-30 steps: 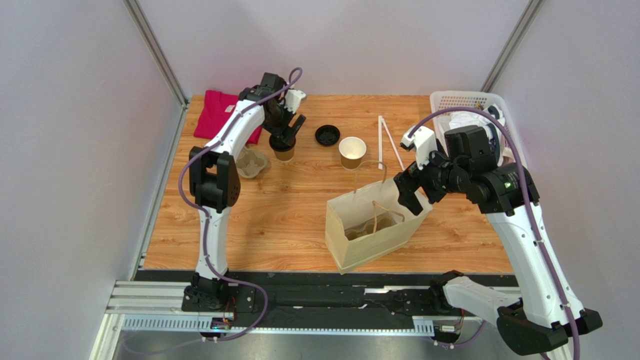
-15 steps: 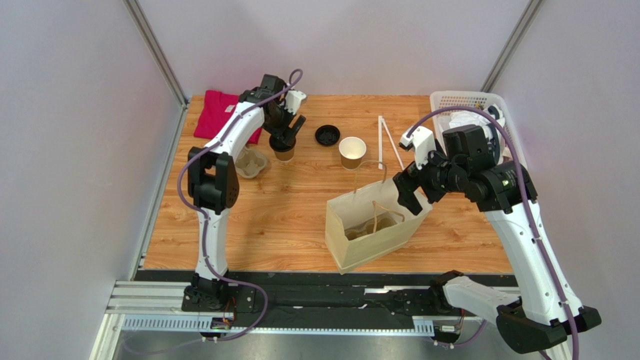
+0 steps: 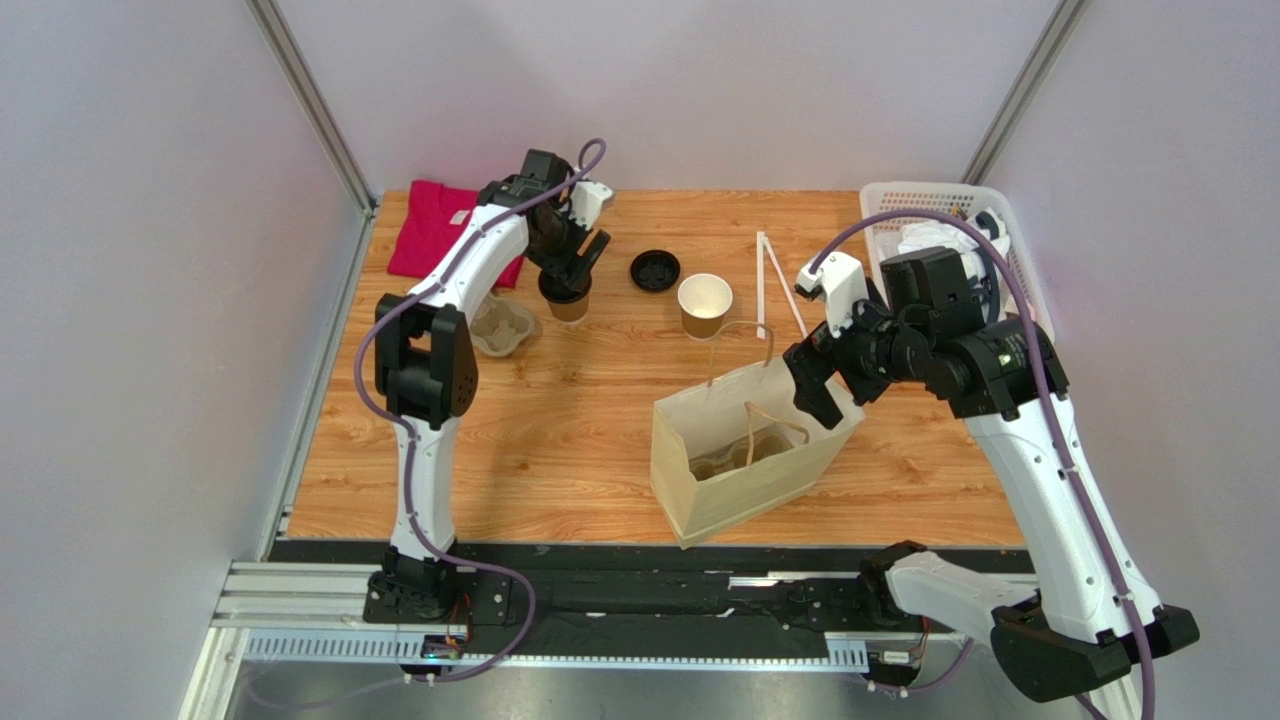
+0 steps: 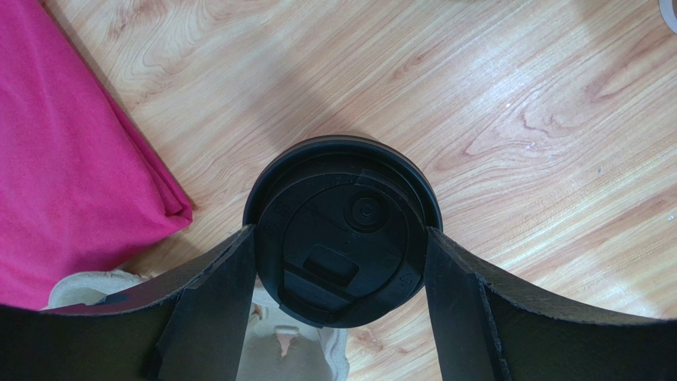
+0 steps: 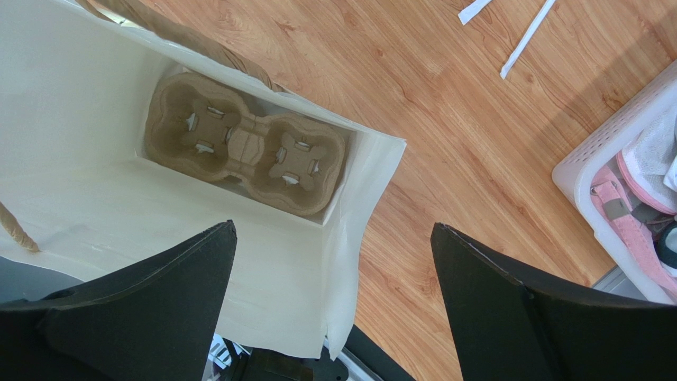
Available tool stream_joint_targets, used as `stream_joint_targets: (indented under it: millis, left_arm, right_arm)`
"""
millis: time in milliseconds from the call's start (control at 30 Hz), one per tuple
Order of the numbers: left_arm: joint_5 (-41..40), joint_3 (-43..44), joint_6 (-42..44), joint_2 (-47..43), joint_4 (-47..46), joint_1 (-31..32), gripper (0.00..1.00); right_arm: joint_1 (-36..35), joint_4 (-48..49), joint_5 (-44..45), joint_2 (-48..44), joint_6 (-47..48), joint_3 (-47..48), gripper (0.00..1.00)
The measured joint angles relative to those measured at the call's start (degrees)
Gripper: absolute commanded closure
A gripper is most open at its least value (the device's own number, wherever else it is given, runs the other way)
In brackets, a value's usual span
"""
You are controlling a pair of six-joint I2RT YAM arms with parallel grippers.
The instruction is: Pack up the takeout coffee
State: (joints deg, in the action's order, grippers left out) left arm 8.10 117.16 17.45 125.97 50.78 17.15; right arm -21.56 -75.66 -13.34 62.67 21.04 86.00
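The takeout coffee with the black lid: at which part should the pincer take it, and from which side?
Grip the takeout coffee at its round lid rim, coming from straight above. It stands upright on the table, and the left pincer hangs over it with one finger at each side.

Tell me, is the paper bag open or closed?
Open. The paper bag gapes wide at the top; the right wrist view looks straight down to the cardboard cup carrier on its bottom.
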Motion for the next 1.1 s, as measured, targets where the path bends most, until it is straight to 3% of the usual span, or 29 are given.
stream_joint_targets:
  millis: [200,600,967,1100]
  left_arm:
    - [0.24,0.04,0.46,-0.28,0.52,0.00,0.64]
    - [3.13,1.64,0.59,-5.07,8.63,0.00,0.77]
    - [9.22,1.90,-0.79,-18.53,13.86,0.02,0.80]
    - [9.55,-2.40,-0.87,-21.64,13.81,0.02,0.80]
  right_arm:
    - [0.02,0.70,-0.17,0.35,-0.04,0.02,0.00]
    - [0.81,3.23,-6.29,3.04,2.75,4.02,0.00]
    - [0.81,3.45,-11.78,7.41,10.78,5.22,0.01]
    - [0.81,3.43,-12.26,7.63,10.82,5.25,0.01]
